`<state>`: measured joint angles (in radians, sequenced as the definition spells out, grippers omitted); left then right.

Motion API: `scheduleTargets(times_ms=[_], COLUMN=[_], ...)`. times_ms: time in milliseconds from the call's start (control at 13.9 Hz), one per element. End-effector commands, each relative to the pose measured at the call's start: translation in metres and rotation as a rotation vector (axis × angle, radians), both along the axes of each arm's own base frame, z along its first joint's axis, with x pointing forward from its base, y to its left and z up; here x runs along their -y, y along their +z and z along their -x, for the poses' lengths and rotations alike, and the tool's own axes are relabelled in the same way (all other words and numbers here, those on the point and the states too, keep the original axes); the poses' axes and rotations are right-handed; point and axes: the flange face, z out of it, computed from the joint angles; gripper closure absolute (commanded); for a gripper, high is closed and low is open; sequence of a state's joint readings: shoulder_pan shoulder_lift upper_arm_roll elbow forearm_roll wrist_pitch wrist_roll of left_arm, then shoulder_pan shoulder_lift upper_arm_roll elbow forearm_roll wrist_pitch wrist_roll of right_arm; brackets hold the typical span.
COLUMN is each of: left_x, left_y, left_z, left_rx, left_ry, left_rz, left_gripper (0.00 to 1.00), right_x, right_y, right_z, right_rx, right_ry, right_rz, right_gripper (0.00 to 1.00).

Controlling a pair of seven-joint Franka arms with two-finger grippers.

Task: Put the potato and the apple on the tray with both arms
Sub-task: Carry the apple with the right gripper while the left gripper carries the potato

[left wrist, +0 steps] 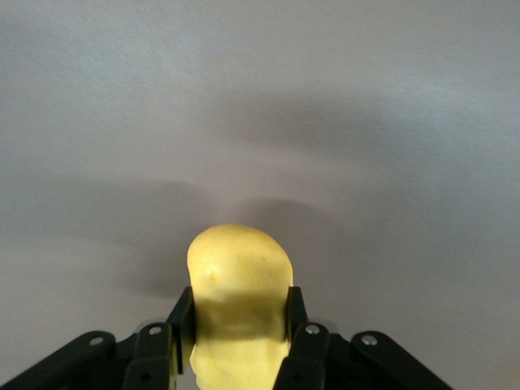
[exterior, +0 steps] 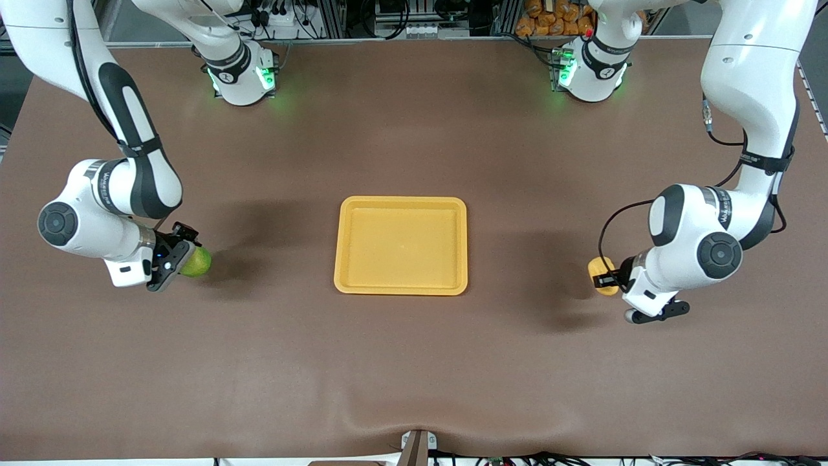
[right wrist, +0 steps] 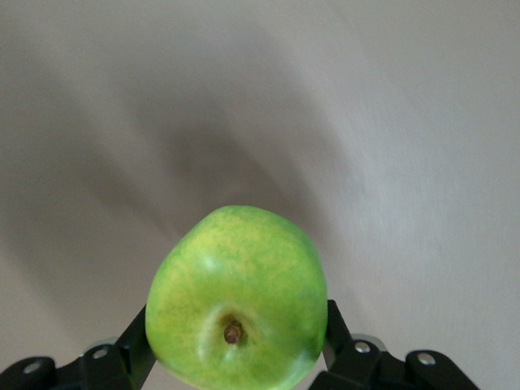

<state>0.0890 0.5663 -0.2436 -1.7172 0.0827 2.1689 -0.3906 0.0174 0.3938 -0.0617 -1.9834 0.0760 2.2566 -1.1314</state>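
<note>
Arms bent low beside tray (exterior: 401, 246), left pincer (exterior: 609, 277) clamping potato (exterior: 601, 269), right pincer (exterior: 173, 256) clamping apple (exterior: 196, 262).

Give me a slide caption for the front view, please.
Right pincer holding the apple, left pincer holding the potato, empty tray between them.

The tray (exterior: 401, 246) looked like smooth yellow plastic with a faint sheen. The apple (right wrist: 236, 296) had glossy, faintly speckled green skin, the potato (left wrist: 238, 313) a matt one. The table (exterior: 414, 375) cover was matt brown.
</note>
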Motion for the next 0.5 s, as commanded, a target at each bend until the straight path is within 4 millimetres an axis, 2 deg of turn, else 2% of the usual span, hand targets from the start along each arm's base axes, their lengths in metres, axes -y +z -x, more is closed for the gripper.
scheduleTargets(times_ms=[0,215,430], left_x=[0.026,0.048,0.077], left_y=[0.019,0.037,0.046], left_z=[0.006,0.008,0.013], left_rx=[-0.019,-0.030,-0.038], left_ry=[0.038,0.020,-0.025], left_rz=[0.017,0.027,0.050], left_gripper=[0.97,0.97,0.97], right_x=[-0.045,-0.098,-0.127], right_y=[0.019,0.035,0.047], right_z=[0.001,0.004,0.008], right_rx=[0.017,0.042,0.060], right_ry=[0.136,0.218,0.259], right_rz=[-0.007,-0.017,-0.021], right_gripper=[1.00,1.00,1.00])
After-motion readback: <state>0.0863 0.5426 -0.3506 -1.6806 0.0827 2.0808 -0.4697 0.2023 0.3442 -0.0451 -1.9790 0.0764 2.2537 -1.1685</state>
